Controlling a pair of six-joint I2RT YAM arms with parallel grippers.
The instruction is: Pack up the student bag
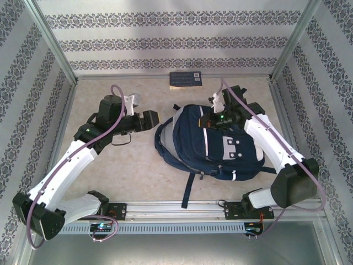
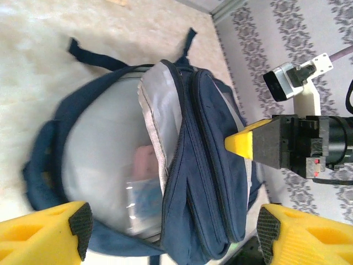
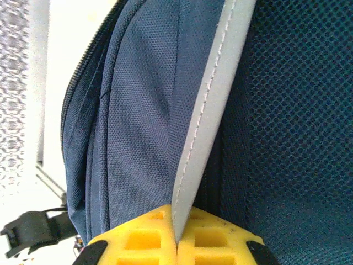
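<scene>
The large navy blue fabric student bag (image 1: 220,146) lies on the pale table (image 1: 138,171), right of centre. Its long axis runs left to right and its open mouth faces the left arm. The right claw (image 3: 177,237) is pinched tight on the bag's grey-white reflective stripe (image 3: 209,110). The left claw (image 2: 174,229) stands wide and empty just beside the mouth, so it is the nearer 1 for loading.

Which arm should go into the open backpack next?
Left. The left gripper is open and empty, facing the open mouth of the navy blue fabric backpack. The right gripper is shut on its grey reflective stripe, so likely busy.
</scene>
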